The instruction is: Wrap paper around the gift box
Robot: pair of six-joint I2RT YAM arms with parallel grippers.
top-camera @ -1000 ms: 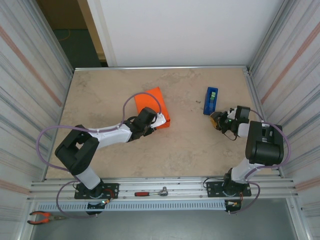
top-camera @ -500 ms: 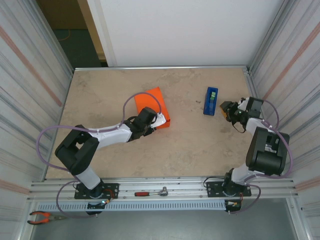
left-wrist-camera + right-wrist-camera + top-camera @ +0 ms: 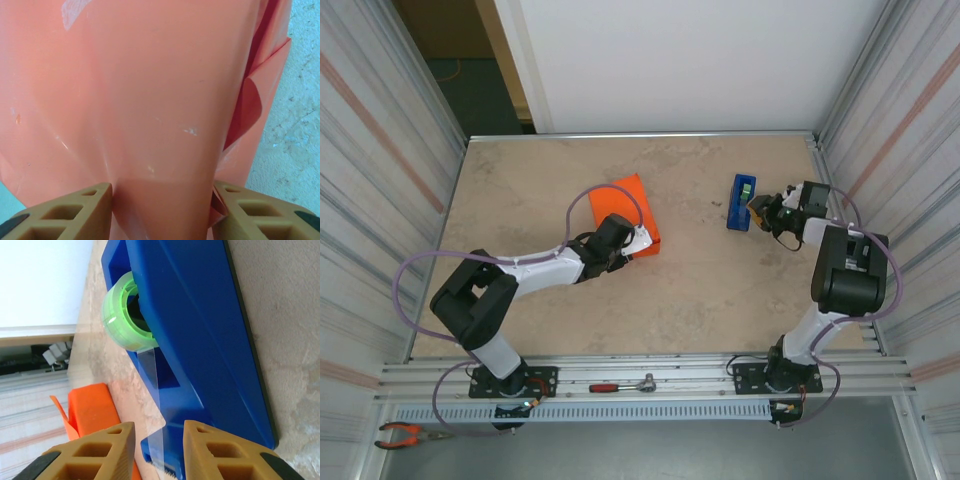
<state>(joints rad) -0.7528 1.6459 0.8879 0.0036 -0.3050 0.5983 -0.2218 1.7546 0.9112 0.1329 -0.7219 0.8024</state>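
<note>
The gift box lies left of centre in its orange paper. My left gripper is at its near right corner. In the left wrist view that gripper is part open on the paper-covered box, with its fingers on either side of a fold of the orange paper. A loose paper fold sticks out on the right. My right gripper sits at the blue tape dispenser. It stands open around the clear tape strip coming off the green roll, without touching it.
Metal walls close in the table on the left and right. A red-handled tool lies on the front rail and pliers lie at the bottom left. Bare tabletop separates the box from the dispenser.
My right gripper has shifted from the dispenser's near end to its right side. The left arm and the box have not moved.
</note>
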